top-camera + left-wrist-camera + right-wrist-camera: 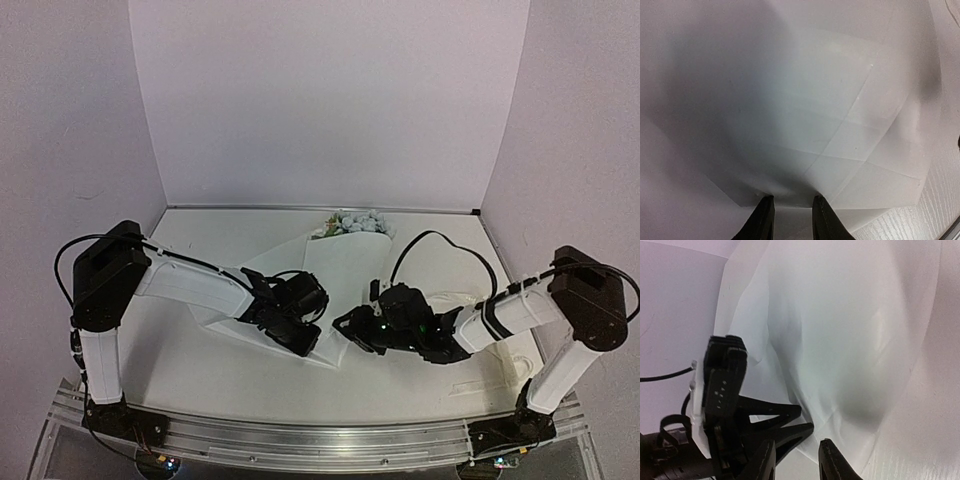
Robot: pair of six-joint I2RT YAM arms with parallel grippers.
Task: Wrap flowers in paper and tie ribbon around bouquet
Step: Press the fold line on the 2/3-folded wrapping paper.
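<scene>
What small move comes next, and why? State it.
Probably close the right gripper on the paper: its fingers stand apart at the sheet's edge, beside the left gripper, and the paper lies only loosely folded over the flowers.

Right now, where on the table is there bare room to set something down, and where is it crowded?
Bare table lies at the far left, between the left wall and the paper, and along the strip between the paper and the near rail. Crowded: the centre, where the left gripper and right gripper meet at the paper, flowers beyond.
</scene>
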